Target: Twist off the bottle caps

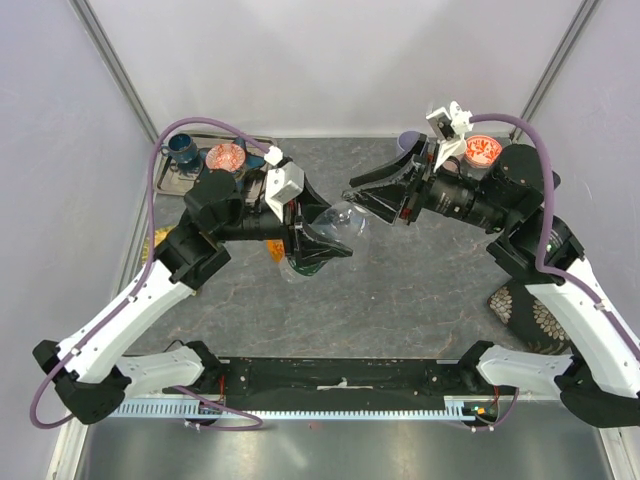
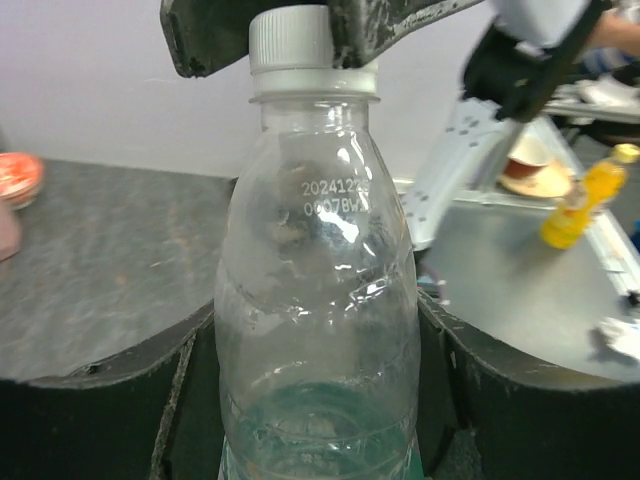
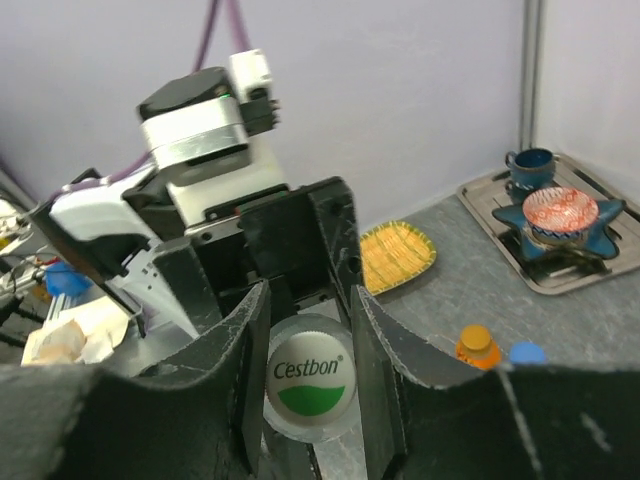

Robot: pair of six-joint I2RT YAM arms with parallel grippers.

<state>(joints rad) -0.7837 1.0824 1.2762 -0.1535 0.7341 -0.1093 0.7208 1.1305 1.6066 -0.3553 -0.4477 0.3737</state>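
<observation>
My left gripper (image 1: 325, 245) is shut on the body of a clear bottle (image 1: 343, 220) and holds it above the table, tilted toward the right arm. In the left wrist view the bottle (image 2: 315, 300) fills the space between my black jaws, its white cap (image 2: 290, 40) at the top. My right gripper (image 1: 365, 195) is shut on that cap; the right wrist view shows the cap (image 3: 310, 375), printed "Cestbon", pinched between both fingers (image 3: 245, 370). An orange bottle (image 3: 477, 345) and a blue cap (image 3: 527, 352) stand on the table beyond.
A metal tray (image 1: 190, 175) at the back left holds a dark cup (image 1: 182, 148) and a red patterned bowl (image 1: 226, 157). A yellow woven dish (image 3: 395, 255) lies near the left wall. Another red bowl (image 1: 482, 150) and a lilac cup (image 1: 408, 142) sit back right.
</observation>
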